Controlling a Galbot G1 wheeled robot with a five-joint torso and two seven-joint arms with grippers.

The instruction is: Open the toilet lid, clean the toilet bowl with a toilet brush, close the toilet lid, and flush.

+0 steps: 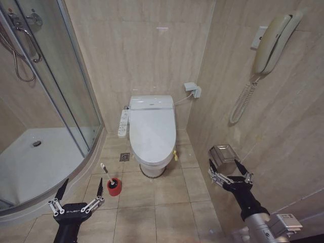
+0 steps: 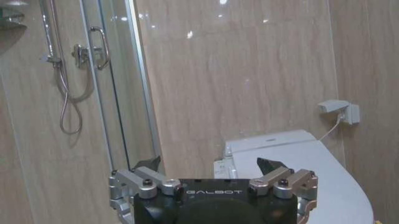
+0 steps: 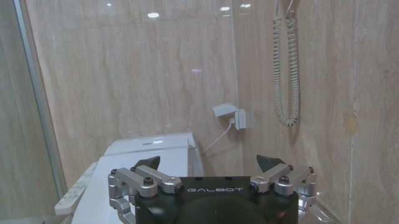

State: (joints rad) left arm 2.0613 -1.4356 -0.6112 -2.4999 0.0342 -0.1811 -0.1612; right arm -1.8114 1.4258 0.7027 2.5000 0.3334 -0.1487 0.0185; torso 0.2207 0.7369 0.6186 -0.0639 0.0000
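hovering high, left end effector (image 1: 80, 189) and right end effector (image 1: 229, 167) both spread wide, empty. toilet lid (image 1: 151, 129) down on toilet bowl (image 1: 152, 167). toilet brush (image 1: 108, 177) apparently standing in red cup (image 1: 114, 187) on floor, near left end effector.

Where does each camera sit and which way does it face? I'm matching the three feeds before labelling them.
Head view: high up, looking forward and down at the closed toilet lid, toilet brush, left gripper and right gripper, both open.
Left wrist view: behind the left gripper, facing the shower door and lid.
Right wrist view: behind the right gripper, facing the lid and phone cord.
Both wrist views share the lid and wall socket.
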